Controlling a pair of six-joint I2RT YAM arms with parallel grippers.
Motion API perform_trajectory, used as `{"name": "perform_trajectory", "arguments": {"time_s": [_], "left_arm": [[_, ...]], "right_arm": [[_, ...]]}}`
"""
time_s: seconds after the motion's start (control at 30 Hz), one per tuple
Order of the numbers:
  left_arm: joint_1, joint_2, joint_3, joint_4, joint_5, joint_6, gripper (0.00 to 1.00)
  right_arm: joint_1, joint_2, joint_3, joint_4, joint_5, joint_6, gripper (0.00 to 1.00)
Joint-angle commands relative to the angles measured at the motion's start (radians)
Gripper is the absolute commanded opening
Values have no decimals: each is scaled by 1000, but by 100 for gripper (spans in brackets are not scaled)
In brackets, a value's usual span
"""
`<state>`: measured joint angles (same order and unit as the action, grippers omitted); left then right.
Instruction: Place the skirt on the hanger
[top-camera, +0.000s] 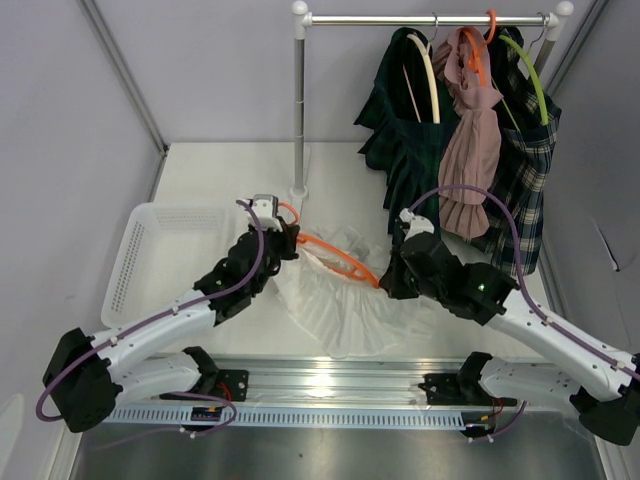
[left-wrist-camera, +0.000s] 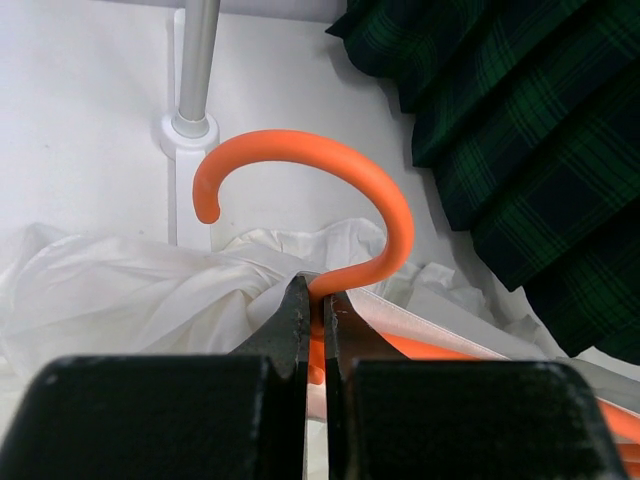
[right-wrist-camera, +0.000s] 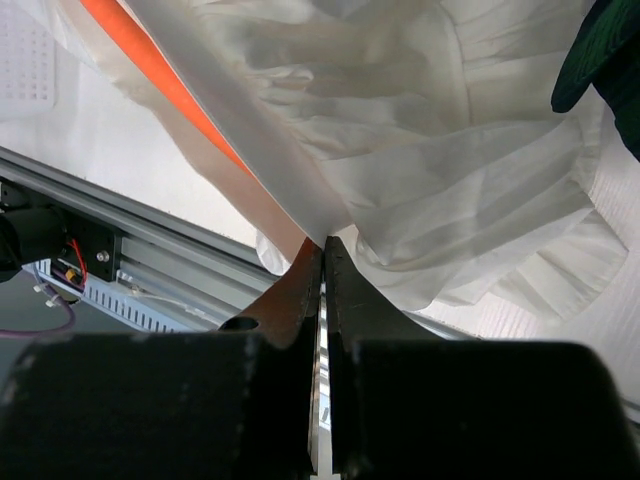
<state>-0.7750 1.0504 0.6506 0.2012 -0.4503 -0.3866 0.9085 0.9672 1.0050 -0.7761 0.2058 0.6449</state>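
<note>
No readable text, labels, brands or numbers in any view.

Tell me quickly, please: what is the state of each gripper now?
Left gripper: closed on the orange hanger, just below its hook.
Right gripper: closed on a fold of the white skirt.

Rumpled white pleated skirt (top-camera: 330, 310) draped partly over orange hanger (top-camera: 340, 258), hook exposed.
</note>
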Motion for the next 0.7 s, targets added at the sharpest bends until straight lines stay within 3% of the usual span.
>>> {"name": "perform_trajectory", "arguments": {"time_s": [0.0, 0.4, 0.67], "left_arm": [[3, -43, 14, 52, -107, 68, 0], [-81, -66, 150, 1, -70, 146, 0], [-104, -69, 216, -29, 54, 147, 0]], "right_arm": [[1, 33, 95, -68, 27, -25, 0], [27, 189, 354, -98, 30, -76, 0], [35, 274, 530, -129, 34, -106, 0]]}}
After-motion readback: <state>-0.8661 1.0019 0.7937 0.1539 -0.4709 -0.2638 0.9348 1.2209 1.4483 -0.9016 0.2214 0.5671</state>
